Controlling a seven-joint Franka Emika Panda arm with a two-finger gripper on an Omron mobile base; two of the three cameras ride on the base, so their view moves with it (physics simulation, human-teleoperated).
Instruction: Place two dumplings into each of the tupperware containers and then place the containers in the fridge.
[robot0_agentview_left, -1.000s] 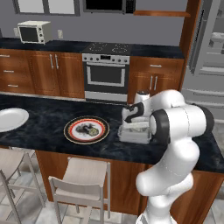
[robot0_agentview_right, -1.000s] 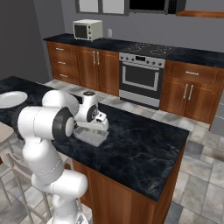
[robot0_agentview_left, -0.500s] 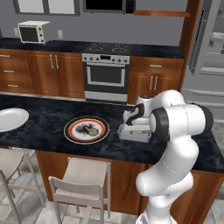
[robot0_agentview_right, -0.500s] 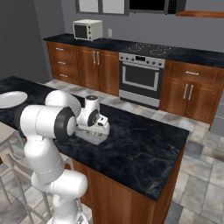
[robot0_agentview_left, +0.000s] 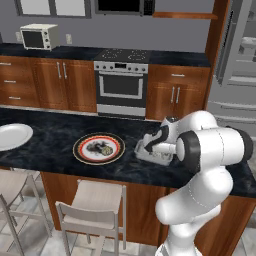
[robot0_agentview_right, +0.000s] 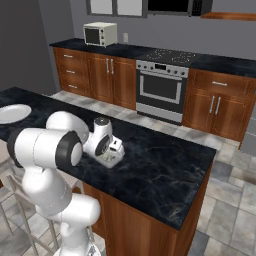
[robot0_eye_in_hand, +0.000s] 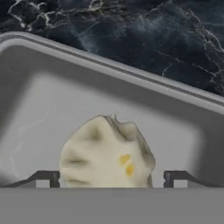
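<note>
My gripper (robot0_eye_in_hand: 111, 177) is open and low inside a pale grey tupperware container (robot0_eye_in_hand: 39, 100). A lumpy beige dumpling (robot0_eye_in_hand: 107, 151) lies on the container's floor between the two fingertips (robot0_eye_in_hand: 48, 177), with a small gap on the right side. From the left base view, the gripper (robot0_agentview_left: 154, 144) dips into the container (robot0_agentview_left: 142, 154) on the dark island counter. From the right base view, the hand (robot0_agentview_right: 111, 149) covers most of the container (robot0_agentview_right: 116, 161). A red-rimmed plate (robot0_agentview_left: 80, 150) sits to the container's left. The fridge (robot0_agentview_left: 235, 65) stands at the far right.
A white plate (robot0_agentview_left: 12, 136) rests at the counter's left end. Stools (robot0_agentview_left: 95, 205) stand along the island's near side. The steel oven (robot0_agentview_left: 122, 82), wooden cabinets and a microwave (robot0_agentview_left: 40, 36) line the back wall. Dark counter (robot0_agentview_right: 165, 170) stretches right of the container.
The hand has come down into the container, and its jaws have widened a little around the dumpling.
</note>
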